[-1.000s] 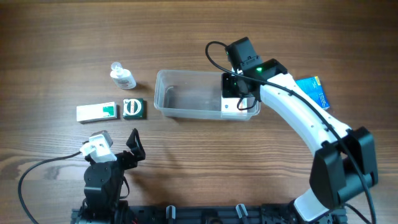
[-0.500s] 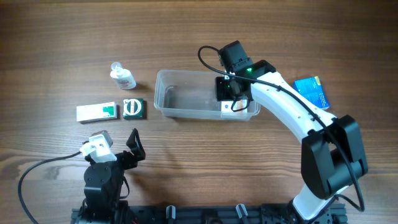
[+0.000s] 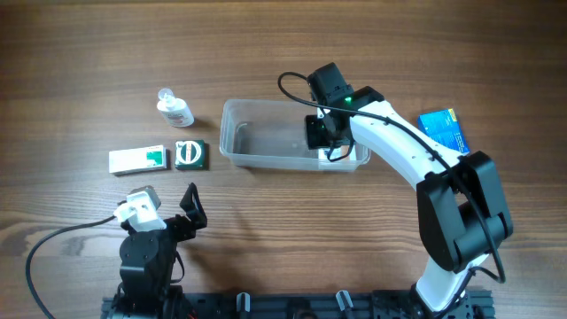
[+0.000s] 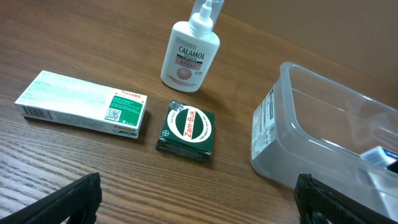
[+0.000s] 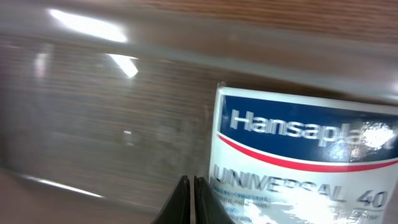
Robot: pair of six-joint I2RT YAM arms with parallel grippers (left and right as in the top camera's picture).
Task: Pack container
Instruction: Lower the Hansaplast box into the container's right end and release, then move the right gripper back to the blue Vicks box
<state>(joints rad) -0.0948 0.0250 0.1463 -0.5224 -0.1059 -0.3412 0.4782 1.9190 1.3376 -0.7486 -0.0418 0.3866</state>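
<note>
The clear plastic container (image 3: 232, 133) stands in the middle of the table; it also shows in the left wrist view (image 4: 292, 143) and fills the right wrist view (image 5: 93, 37). A white and blue Hansaplast box (image 3: 342, 153) lies in its right end (image 5: 298, 155). My right gripper (image 3: 321, 131) is inside the container, its fingers (image 5: 191, 199) shut together with nothing between them, just left of the box. My left gripper (image 3: 188, 208) is open and empty near the front edge (image 4: 199, 199).
Left of the container lie a Calamol bottle (image 3: 174, 109) (image 4: 189, 53), a white and green box (image 3: 137, 159) (image 4: 81, 104) and a small green Zam-Buk box (image 3: 190, 155) (image 4: 186, 127). A blue box (image 3: 445, 130) lies right of the container.
My right gripper has moved down inside the container, beside the Hansaplast box, which stays at the right end. The left arm has not moved.
</note>
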